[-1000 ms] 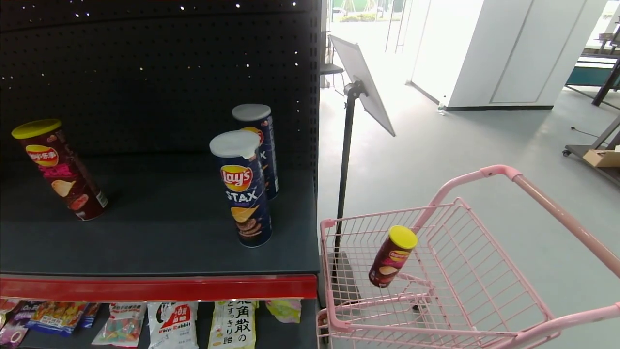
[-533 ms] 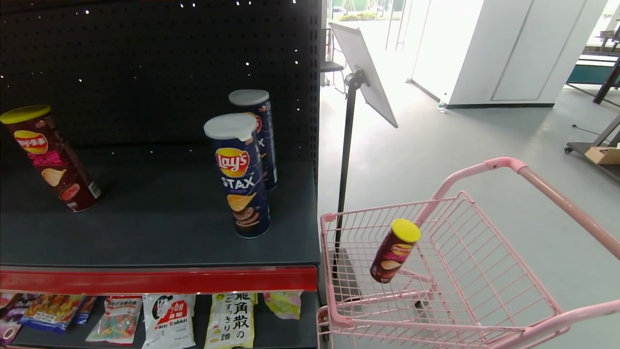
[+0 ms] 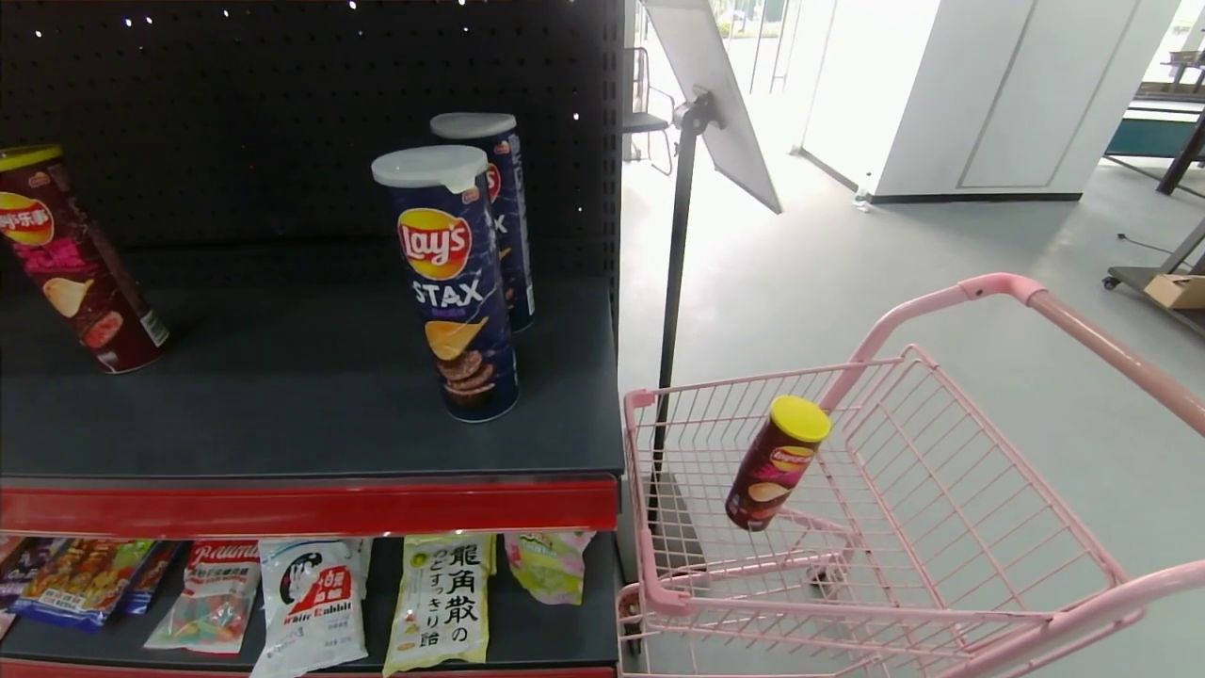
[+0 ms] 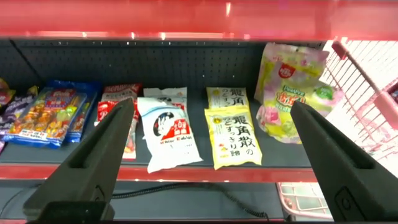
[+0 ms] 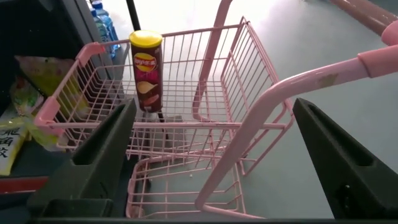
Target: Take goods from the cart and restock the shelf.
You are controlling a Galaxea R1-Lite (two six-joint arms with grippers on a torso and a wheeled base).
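Your left tool (image 4: 211, 106) is spread wide and holds nothing, and it faces the snack bags (image 4: 233, 127) lying on the lower shelf. Your right tool (image 5: 214, 102) is just as wide and empty, and it faces the pink cart (image 3: 998, 281) from its handle side. The red can (image 3: 778, 463) with the yellow lid stands in the cart's basket, close to the wall nearest the shelf (image 3: 282, 414). On the shelf, a blue can (image 3: 450, 282) stands near the right edge with a second blue can (image 3: 494, 217) just behind it, and another red can (image 3: 71, 259) stands at the left edge
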